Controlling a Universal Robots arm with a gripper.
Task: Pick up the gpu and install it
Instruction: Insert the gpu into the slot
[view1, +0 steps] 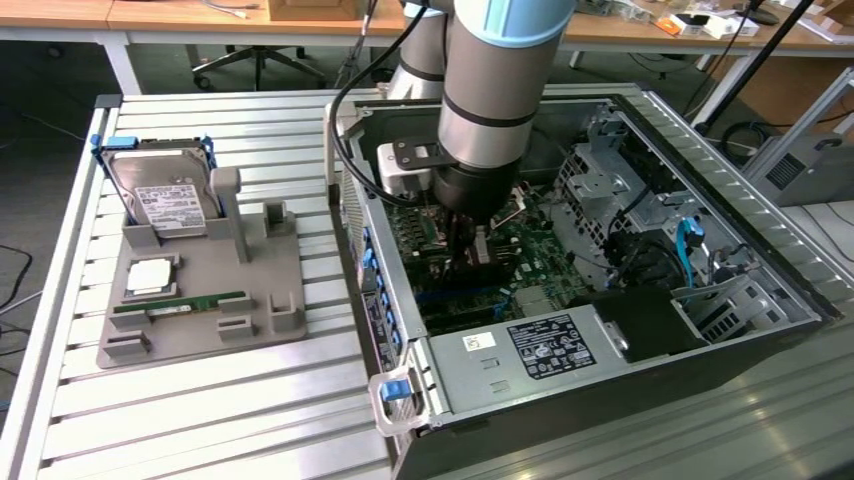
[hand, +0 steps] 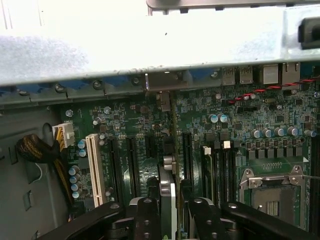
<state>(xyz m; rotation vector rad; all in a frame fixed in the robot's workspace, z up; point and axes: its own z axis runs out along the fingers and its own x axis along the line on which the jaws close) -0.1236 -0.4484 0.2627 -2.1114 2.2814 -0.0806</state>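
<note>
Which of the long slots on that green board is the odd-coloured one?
The white slot, standing near the bundle of yellow and black wires. The other long slots beside it are black. The gripper holds the gpu edge-on above the black ones.

The exterior camera is looking down from high up and well back, taking in the ribbed silvery metal tabletop (view1: 200, 400), the grey moulded parts holder (view1: 200, 290) toward the exterior view's left, and the open black computer case (view1: 747, 330) with my grey arm (view1: 487, 90) reaching into it. My wrist camera is riding close above the green motherboard (hand: 240, 115), facing along it toward the pale metal rear wall of the case (hand: 150, 50). Both views are sharing that motherboard (view1: 527, 250) inside the case.
</note>
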